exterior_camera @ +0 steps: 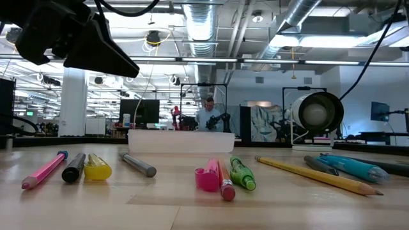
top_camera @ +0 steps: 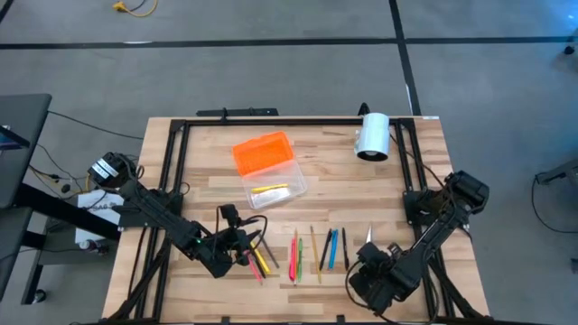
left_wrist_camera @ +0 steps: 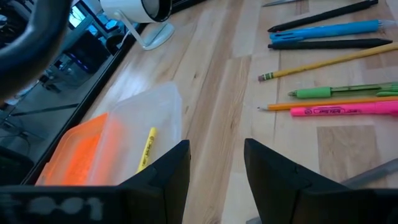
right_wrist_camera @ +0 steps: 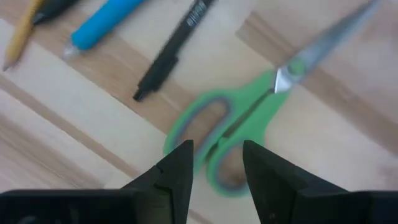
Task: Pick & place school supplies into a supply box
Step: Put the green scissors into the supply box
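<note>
At about seven o'clock on the pale plank table [top_camera: 163, 144], the left gripper [top_camera: 237, 236] hangs with its dark fingers parted and empty over a yellow highlighter [top_camera: 260, 263] and a pink pencil. At the centre lies the supply box [top_camera: 274, 187], a clear plastic tray holding one yellow highlighter [top_camera: 269, 190], its ribbed orange lid [top_camera: 263, 153] resting against it toward eleven o'clock. A row of slim pens and pencils [top_camera: 318, 250] runs along six o'clock to the right gripper [top_camera: 372, 268] at five o'clock, jaws spread and empty just above the green-handled, steel-bladed scissors [right_wrist_camera: 249, 121].
</note>
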